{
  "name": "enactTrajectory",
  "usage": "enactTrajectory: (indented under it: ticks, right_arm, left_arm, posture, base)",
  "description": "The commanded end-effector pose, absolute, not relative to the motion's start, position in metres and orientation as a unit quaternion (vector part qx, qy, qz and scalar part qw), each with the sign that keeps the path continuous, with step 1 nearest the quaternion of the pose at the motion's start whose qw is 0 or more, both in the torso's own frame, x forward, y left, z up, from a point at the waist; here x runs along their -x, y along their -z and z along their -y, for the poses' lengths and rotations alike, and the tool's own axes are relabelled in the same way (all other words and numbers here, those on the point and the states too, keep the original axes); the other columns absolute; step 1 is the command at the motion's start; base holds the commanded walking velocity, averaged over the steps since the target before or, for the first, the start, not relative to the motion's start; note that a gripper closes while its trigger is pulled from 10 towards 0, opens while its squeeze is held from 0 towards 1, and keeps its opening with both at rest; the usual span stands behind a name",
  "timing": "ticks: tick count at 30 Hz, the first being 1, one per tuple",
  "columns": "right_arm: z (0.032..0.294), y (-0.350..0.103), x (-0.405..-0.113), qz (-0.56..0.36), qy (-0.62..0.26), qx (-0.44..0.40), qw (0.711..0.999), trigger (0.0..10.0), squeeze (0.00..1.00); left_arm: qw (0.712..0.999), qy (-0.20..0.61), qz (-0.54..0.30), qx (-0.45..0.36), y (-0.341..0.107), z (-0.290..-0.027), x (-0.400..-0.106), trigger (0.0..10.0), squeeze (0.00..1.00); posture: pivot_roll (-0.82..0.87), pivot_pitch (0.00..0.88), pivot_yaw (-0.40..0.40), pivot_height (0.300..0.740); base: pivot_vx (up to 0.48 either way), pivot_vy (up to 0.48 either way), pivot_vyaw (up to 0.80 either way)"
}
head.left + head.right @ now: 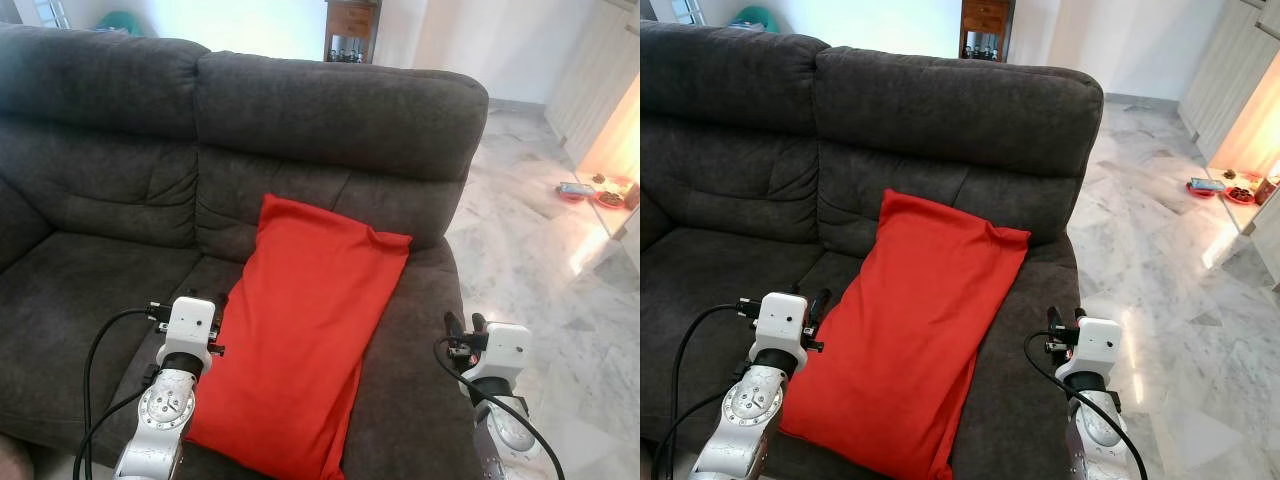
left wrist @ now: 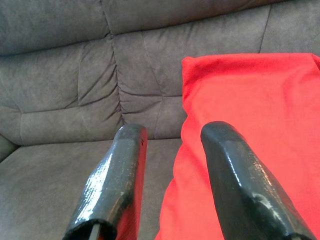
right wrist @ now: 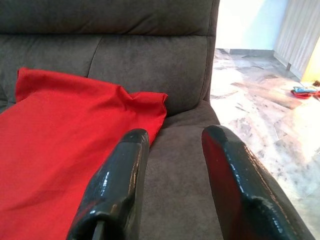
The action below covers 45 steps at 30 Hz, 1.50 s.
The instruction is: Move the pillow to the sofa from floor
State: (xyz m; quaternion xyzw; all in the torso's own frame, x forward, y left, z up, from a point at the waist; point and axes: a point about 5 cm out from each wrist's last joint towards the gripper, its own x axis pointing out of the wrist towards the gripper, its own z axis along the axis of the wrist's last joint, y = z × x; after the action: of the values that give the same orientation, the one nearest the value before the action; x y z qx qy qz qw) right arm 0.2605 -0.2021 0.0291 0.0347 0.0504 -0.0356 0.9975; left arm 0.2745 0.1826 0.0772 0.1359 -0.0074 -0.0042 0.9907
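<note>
The red pillow (image 1: 310, 340) lies lengthwise on the right seat of the dark grey sofa (image 1: 330, 110), with its top end leaning against the backrest. My left gripper (image 2: 172, 132) hovers at the pillow's left edge, open, with nothing between its fingers. My right gripper (image 3: 172, 135) is over the seat just right of the pillow, near the sofa's right end; it is open and empty too. Both silver wrists rise from the lower edge of the eye views, the left (image 1: 185, 330) beside the pillow and the right (image 1: 495, 355) at the sofa's outer corner.
White marble floor (image 1: 540, 250) stretches to the right of the sofa. Small red dishes (image 1: 590, 190) sit on the floor by a bright doorway at the far right. A wooden cabinet (image 1: 350, 30) stands behind the sofa. The left seat (image 1: 90, 290) is bare.
</note>
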Motion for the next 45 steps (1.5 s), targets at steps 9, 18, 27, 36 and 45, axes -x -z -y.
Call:
enactTrajectory:
  ticks: [9, 18, 27, 36, 45]
  right_arm:
    - [0.201, -0.034, -0.264, -0.042, 0.03, -0.031, 0.998, 10.0, 0.0]
    - [0.186, -0.044, -0.271, -0.014, -0.007, -0.035, 0.999, 10.0, 0.0]
    - [0.184, -0.048, -0.275, -0.008, -0.009, -0.039, 0.999, 10.0, 0.0]
    - [0.183, -0.048, -0.275, -0.009, -0.011, -0.04, 0.999, 10.0, 0.0]
    - [0.182, -0.048, -0.274, -0.012, -0.012, -0.04, 0.999, 10.0, 0.0]
  left_arm:
    - [0.992, 0.005, 0.005, -0.129, -0.078, -0.182, -0.276, 10.0, 0.0]
    - [0.992, 0.024, 0.026, -0.118, -0.083, -0.179, -0.275, 10.0, 0.0]
    - [0.993, 0.025, 0.029, -0.108, -0.086, -0.18, -0.281, 10.0, 0.0]
    - [0.994, 0.018, 0.025, -0.106, -0.086, -0.183, -0.28, 10.0, 0.0]
    - [0.994, 0.017, 0.026, -0.103, -0.086, -0.183, -0.28, 10.0, 0.0]
  posture:
    - [0.0, 0.0, 0.0, 0.74]
    - [0.09, 0.0, -0.073, 0.74]
    - [0.09, 0.017, -0.066, 0.74]
    - [0.1, 0.035, -0.07, 0.74]
    - [0.1, 0.045, -0.072, 0.74]
  base:
    - [0.0, 0.0, 0.0]
    - [0.0, 0.0, 0.0]
    - [0.0, 0.0, 0.0]
    - [0.0, 0.0, 0.0]
    - [0.0, 0.0, 0.0]
